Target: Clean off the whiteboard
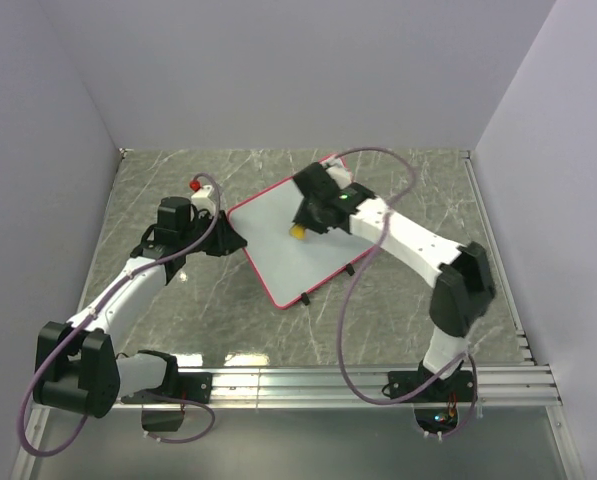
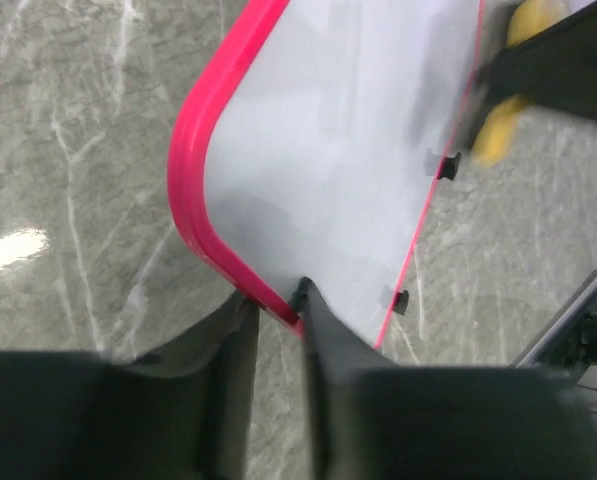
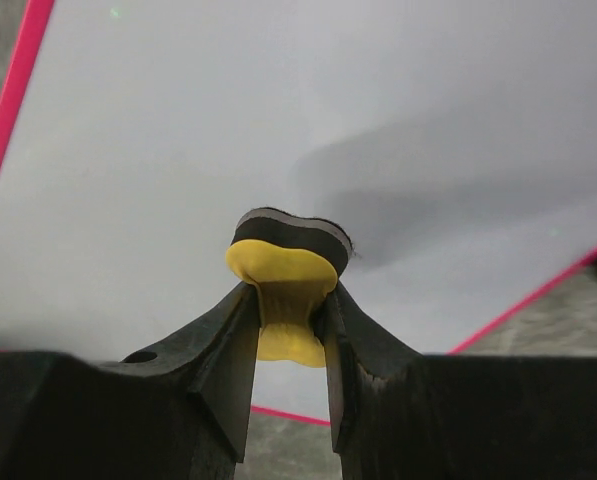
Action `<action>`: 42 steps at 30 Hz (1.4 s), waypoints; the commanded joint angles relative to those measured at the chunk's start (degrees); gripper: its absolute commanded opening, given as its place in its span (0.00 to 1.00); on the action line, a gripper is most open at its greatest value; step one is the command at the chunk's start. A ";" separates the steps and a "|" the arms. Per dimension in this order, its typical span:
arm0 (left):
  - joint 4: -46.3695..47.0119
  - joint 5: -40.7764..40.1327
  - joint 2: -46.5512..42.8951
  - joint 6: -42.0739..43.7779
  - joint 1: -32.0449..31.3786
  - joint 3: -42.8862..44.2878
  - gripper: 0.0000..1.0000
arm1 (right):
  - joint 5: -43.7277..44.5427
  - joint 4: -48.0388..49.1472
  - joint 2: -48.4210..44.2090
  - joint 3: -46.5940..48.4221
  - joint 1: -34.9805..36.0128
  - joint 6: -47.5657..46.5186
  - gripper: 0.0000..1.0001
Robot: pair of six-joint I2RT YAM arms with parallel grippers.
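And there it was, the whiteboard (image 1: 288, 268) held tilted over the marbled desk (image 1: 408, 190), dead centre of the overhead view and turned diamond-wise, 1 corner pointing toward the lower middle of the frame. The left tool (image 2: 275, 300) had its jaws closed right on the red rim at the board's left corner, holding it up. The right tool (image 3: 289, 295) was clamped on the waist of the yellow eraser (image 3: 283, 265), dark felt face down above the white surface in the board's upper half. No ink showed up on the board from any angle, so the wiping looked close to done, if not done. My read: this board was thin, stiff and light, with a slick face, and it would skate across that polished desk under any sideways scrub. The rim at a corner seemed the sensible place to hold it, clear of the writing face and of the black clips (image 2: 448, 165) on the far edge.
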 commanded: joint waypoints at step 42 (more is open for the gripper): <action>-23.21 -24.28 -15.40 -6.52 -1.31 16.72 1.00 | 3.58 -6.06 -50.98 -42.25 -17.47 -6.15 0.93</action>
